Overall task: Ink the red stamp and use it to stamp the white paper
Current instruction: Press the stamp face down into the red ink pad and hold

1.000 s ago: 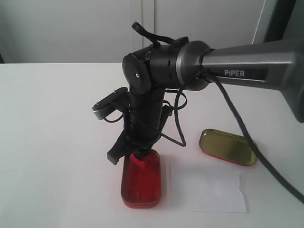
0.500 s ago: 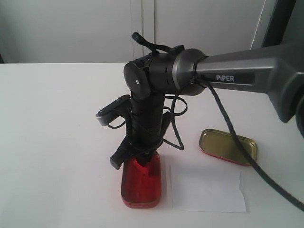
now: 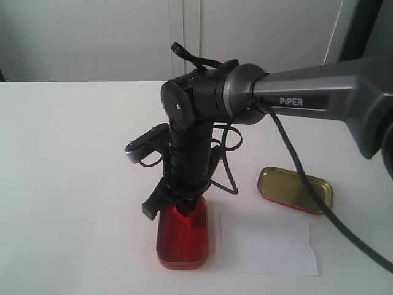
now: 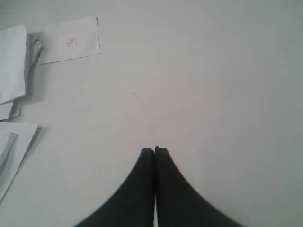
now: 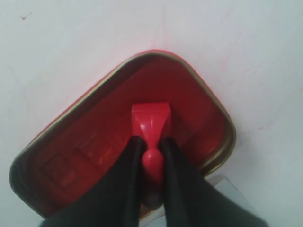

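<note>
The left gripper point(image 4: 155, 150) hangs closed and empty over bare surface point(image 4: 213, 85). The right gripper point(image 5: 151, 140) clamps the stamp point(image 5: 150, 118) by its knob, base seemingly seated on the pad in the tin point(image 3: 182, 249). It should press flat and evenly, then lift straight up. The paper point(image 3: 270, 249) lies just beside the tin, at its 3 o'clock.

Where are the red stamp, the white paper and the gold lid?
red stamp point(image 5: 150, 120): right wrist view, its flat base.
white paper point(image 3: 267, 246): exterior view, sheet's middle.
gold lid point(image 3: 288, 187): exterior view, inner floor.
</note>
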Controlling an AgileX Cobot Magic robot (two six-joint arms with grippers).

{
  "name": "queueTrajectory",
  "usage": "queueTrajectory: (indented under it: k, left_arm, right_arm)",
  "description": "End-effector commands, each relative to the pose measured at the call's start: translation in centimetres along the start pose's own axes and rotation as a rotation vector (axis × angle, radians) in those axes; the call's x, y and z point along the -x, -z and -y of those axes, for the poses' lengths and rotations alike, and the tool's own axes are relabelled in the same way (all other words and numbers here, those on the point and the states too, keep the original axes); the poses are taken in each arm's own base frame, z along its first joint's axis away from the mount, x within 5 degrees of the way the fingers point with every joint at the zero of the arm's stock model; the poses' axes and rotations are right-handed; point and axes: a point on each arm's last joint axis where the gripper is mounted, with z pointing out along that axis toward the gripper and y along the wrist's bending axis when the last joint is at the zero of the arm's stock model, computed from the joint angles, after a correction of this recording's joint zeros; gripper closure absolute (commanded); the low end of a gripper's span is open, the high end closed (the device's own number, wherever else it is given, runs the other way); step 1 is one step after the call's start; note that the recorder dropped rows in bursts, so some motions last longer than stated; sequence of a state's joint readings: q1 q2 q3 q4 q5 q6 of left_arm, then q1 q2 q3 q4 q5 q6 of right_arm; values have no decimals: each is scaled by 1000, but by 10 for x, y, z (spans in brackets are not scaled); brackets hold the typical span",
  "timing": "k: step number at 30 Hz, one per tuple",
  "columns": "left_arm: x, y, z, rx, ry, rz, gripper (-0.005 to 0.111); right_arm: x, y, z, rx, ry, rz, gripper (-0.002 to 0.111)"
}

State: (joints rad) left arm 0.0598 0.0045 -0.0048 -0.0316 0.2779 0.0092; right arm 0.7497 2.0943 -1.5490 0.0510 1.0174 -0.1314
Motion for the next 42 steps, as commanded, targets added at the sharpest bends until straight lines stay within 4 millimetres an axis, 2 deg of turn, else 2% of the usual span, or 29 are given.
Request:
queueTrajectory:
  k: [1, 16, 38, 42]
  left_arm:
    - [-1, 0, 0, -5, 12, 1, 107]
    - [-1, 0, 0, -5, 12, 1, 107]
    - [-1, 0, 0, -5, 12, 1, 107]
    - [-1, 0, 0, -5, 12, 1, 107]
  right_arm:
    - [-3, -18, 3, 7, -14, -41, 108]
    - [-4, -26, 3, 9, -15, -62, 108]
    - [4, 19, 2, -4, -8, 29, 108]
    - [4, 22, 2, -3, -7, 17, 108]
